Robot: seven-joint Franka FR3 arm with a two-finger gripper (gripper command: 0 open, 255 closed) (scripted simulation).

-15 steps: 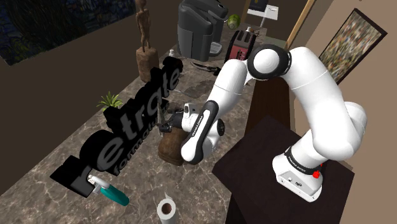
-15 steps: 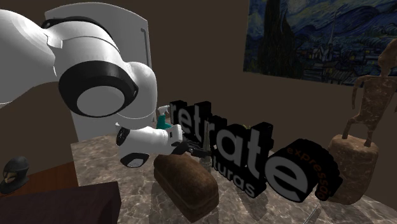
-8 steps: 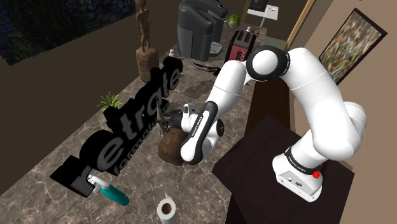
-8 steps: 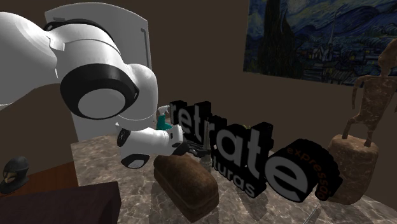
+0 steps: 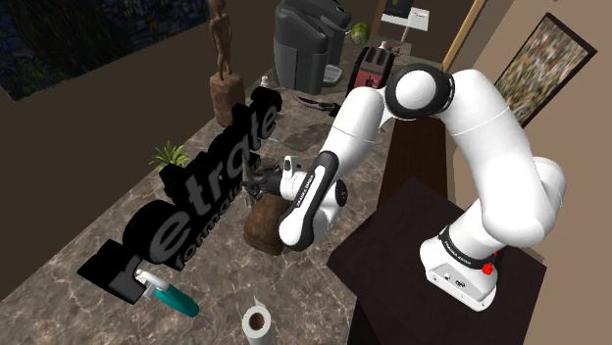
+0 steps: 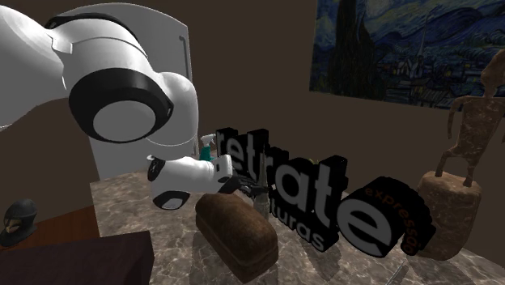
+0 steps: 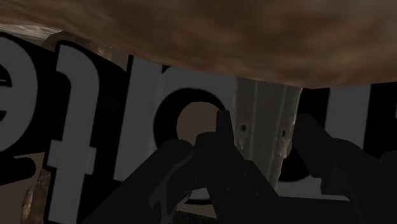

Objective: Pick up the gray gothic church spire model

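Note:
The gray church spire model (image 7: 266, 124) is a ribbed grey column with small holes, standing between my gripper's (image 7: 267, 153) two black fingers, which are shut on it. In the second exterior view the gripper (image 6: 251, 191) holds the small grey spire (image 6: 260, 203) in the narrow gap between a brown loaf-shaped object (image 6: 236, 231) and a black letter sign (image 6: 311, 190). From the shoulder view the gripper (image 5: 257, 184) sits low between that sign (image 5: 186, 201) and the brown object (image 5: 263, 223); the spire's base is hidden.
On the marble counter (image 5: 69, 304) lie a teal spray bottle (image 5: 169, 295) and a paper roll (image 5: 257, 321). A small plant (image 5: 170, 155), a brown figure statue (image 5: 224, 59), a coffee machine (image 5: 309, 41) and a toaster (image 5: 373, 69) stand farther back.
The fingers have gone from open to shut around the spire. The arm's elbow has since shifted a little and the hand has risen slightly.

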